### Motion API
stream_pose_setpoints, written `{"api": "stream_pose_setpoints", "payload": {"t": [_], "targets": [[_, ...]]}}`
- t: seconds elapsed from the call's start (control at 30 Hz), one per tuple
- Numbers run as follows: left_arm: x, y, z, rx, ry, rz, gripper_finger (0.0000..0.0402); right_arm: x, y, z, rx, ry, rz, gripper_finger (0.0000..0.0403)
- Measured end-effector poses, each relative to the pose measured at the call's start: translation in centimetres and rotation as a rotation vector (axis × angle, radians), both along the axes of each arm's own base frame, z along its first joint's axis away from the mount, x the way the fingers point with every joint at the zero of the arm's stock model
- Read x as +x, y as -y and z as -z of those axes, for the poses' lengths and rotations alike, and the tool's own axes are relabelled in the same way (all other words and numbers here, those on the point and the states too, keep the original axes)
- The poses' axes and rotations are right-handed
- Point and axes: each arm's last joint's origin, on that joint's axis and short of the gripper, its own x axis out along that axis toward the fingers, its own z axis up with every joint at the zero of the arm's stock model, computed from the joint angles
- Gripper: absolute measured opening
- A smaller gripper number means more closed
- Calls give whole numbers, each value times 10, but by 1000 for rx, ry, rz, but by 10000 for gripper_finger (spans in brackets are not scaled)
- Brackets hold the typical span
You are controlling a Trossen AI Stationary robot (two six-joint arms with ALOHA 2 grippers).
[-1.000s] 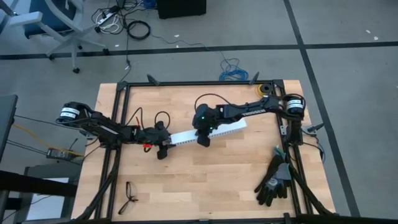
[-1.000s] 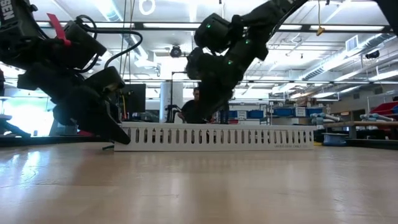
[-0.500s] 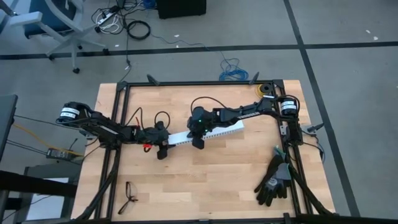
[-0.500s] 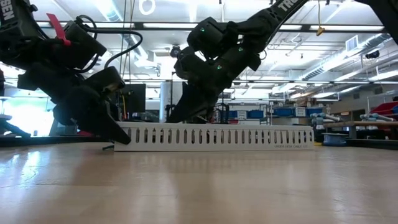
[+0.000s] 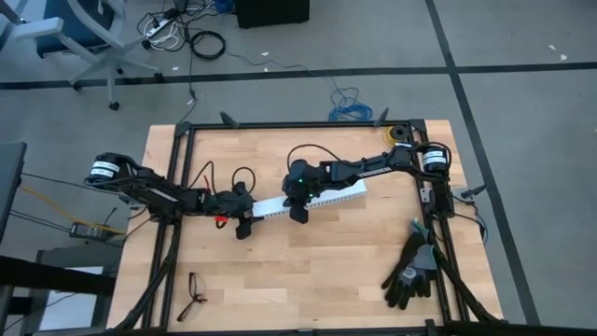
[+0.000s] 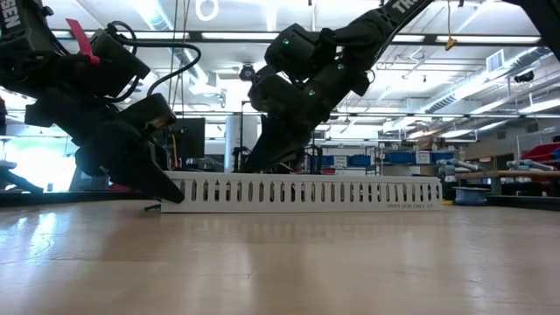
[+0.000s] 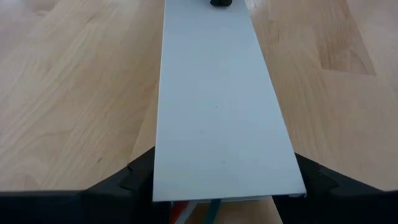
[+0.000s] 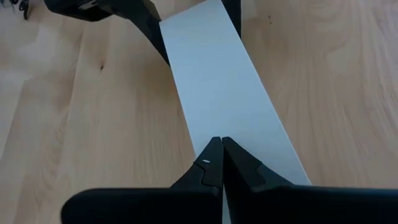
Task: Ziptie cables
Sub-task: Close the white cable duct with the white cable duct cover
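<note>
One smooth white channel (image 7: 217,112) (flat-lidded)

Left gripper (image 5: 244,220) low, jaws spread wide; right gripper (image 5: 298,211) jaws closed together.

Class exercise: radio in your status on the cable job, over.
Left end effector astride white channel end. Right end effector shut, tips on channel lid. Cables barely visible under lid. Lid covers them.

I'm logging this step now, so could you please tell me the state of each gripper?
Left gripper: closed on the end of the white channel, one finger on each side.
Right gripper: shut, empty, fingertips over the channel's lid.
</note>
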Motion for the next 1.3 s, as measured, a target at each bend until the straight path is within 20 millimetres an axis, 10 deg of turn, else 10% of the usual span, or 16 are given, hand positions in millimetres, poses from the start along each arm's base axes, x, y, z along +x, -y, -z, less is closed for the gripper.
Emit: {"api": "stream_pose_setpoints", "payload": {"t": [0.87, 1.3], "targets": [[0, 0, 0, -1, -2, -2, 243, -12, 9, 3, 33, -130, 47, 0], [0, 0, 0, -4, 10, -8, 244, -27, 6, -45, -94, -48, 43, 0]]}}
